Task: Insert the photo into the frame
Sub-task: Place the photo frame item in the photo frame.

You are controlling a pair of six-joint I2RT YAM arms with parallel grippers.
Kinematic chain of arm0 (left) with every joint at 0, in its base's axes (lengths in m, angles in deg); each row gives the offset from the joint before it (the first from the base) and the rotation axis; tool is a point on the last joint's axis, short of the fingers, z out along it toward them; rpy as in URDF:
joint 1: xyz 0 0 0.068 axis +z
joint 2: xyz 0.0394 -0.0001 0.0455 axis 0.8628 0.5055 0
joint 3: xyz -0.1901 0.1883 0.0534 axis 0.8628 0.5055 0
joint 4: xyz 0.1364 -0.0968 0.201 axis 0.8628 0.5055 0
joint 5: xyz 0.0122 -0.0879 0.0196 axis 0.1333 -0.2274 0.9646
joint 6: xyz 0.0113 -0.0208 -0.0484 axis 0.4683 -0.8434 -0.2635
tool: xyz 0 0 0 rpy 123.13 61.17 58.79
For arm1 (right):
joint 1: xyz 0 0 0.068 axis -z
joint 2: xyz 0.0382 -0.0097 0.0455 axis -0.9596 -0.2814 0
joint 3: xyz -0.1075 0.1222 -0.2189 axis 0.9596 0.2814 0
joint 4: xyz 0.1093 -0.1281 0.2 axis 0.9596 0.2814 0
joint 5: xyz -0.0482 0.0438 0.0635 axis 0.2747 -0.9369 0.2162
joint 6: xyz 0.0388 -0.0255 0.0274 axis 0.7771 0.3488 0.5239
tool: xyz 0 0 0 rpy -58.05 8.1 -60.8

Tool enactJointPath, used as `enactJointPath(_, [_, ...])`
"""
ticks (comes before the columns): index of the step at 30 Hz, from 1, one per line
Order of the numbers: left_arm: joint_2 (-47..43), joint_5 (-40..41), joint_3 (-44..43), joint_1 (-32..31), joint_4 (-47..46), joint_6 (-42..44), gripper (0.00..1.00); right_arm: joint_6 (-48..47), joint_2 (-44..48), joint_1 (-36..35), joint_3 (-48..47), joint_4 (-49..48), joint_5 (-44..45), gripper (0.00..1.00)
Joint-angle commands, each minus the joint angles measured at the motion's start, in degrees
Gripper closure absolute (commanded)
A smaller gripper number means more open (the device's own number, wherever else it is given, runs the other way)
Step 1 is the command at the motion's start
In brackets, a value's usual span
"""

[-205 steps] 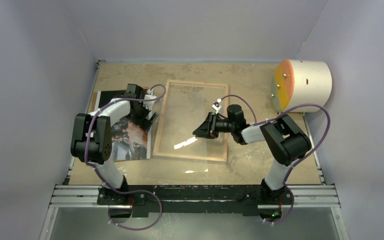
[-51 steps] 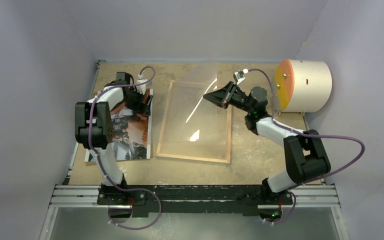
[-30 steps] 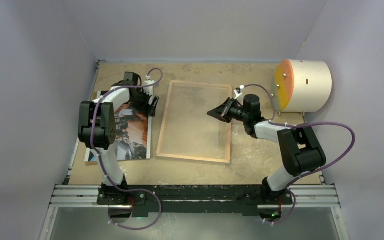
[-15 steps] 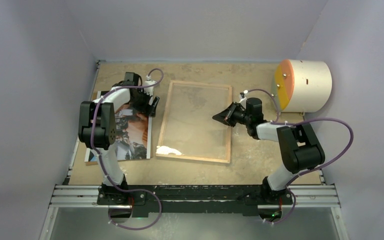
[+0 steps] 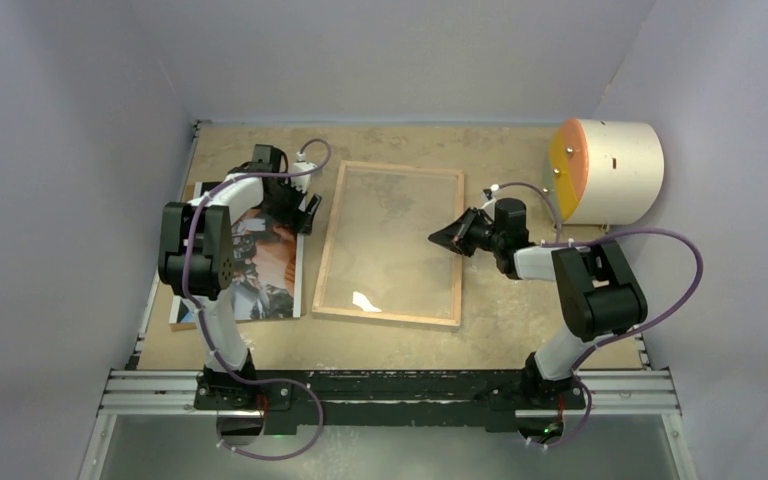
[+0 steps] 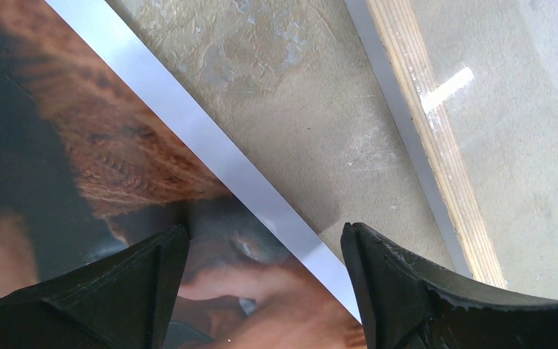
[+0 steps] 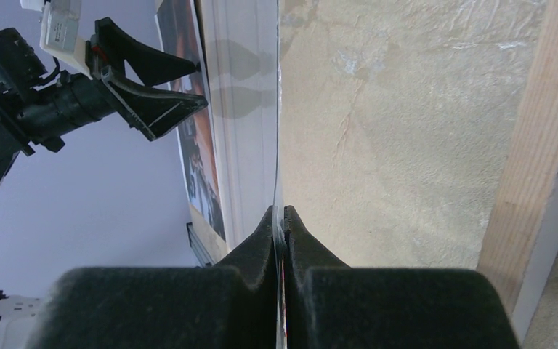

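I am reading the overhead view from 9 o'clock across. The photo [image 5: 268, 270] is lying flat, picture up, at the 9 o'clock side of the table [image 5: 520, 335], and it is not yet in the frame. The left gripper [image 5: 303, 208] is hovering over the photo's 3 o'clock edge, up toward its 1 o'clock corner. Its jaws are standing wide apart and gripping nothing. In its wrist view one finger is sitting over the dark picture and the other over bare table, with the white border running between them (whether the tips are touching down, I cannot tell).

Just beside the photo, at its 3 o'clock, the frame [image 5: 385, 316] is lying wood side up. The right gripper [image 5: 440, 238] is reaching in over the frame's 3 o'clock rim. It is clamping the edge of the clear pane [image 5: 390, 220], which is showing edge-on between its closed fingers in the wrist view.

I am judging the step in hand to be moving the clear pane with the right gripper. To pick up the print well later, I am aiming to set the outer finger on bare table right against the white edge, work it under, and close gently, since a thin glossy sheet is likely to crease. For now the right clamp wants holding steady, so that the pane is not slipping.
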Motion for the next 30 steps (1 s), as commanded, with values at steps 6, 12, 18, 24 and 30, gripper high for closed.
enactJointPath(6, [0.0,-0.3,1.1,-1.2,0.3,0.3,0.17,-1.0,-2.6,1.3,0.5,-3.0,-2.2,1.00])
enactJointPath(12, [0.3,0.1,1.1,-1.4,0.0,0.4,0.17,0.1,-4.8,1.5,0.8,-4.8,-3.5,1.00])
enactJointPath(18, [0.3,0.3,1.4,-1.4,-0.1,0.6,0.17,0.2,-5.0,1.5,0.3,-5.3,-3.3,1.00])
enactJointPath(24, [0.5,0.3,1.4,-1.5,-0.2,0.6,0.17,-0.1,-4.3,1.5,0.1,-5.2,-2.5,1.00])
enactJointPath(30, [0.5,0.4,1.3,-1.7,-0.1,0.7,0.17,-0.8,-3.5,2.1,-0.1,-4.7,-1.7,1.00])
